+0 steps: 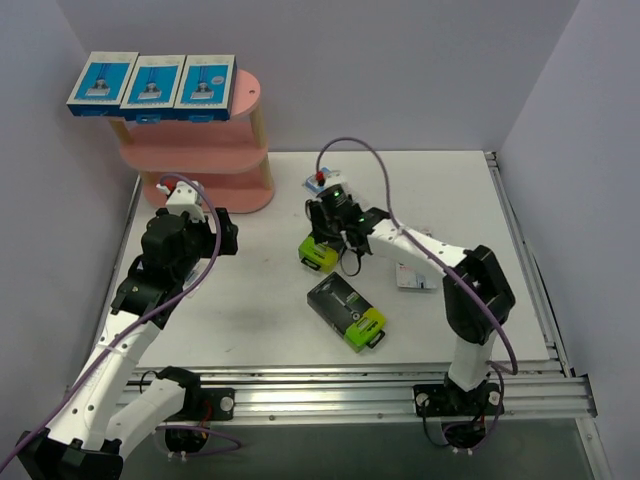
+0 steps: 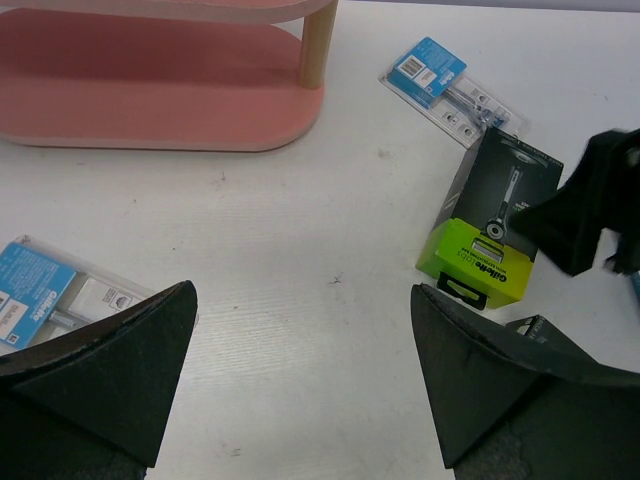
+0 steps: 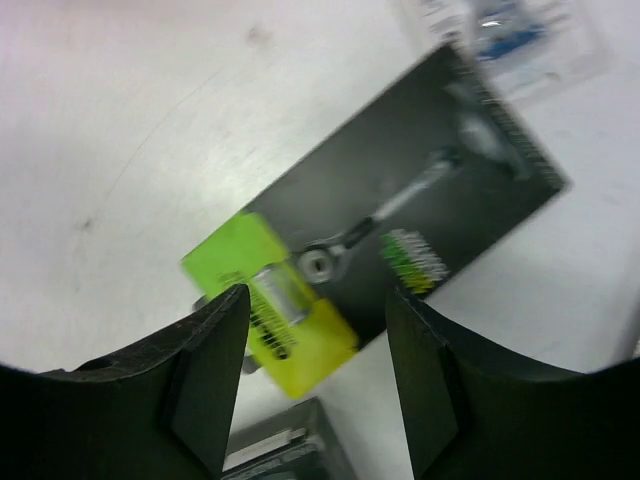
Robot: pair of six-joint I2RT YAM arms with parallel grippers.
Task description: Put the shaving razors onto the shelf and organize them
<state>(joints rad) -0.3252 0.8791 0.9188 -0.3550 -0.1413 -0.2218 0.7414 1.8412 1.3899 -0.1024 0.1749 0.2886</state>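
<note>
Two black boxes (image 1: 346, 312) (image 1: 318, 252) on table (image 1: 250, 310), three blue boxes (image 1: 101, 82) (image 1: 153, 82) (image 1: 205, 82) atop shelf (image 1: 200, 152).

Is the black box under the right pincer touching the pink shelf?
Apart. The left wrist view shows bare white table between the black box and the shelf.

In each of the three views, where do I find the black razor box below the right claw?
Top external: black box, centre, only its lime end showing.
Left wrist: black box, right of centre.
Right wrist: black box, centre, lying diagonally.
Shared landmark: the blister pack just beyond its black end.
</note>
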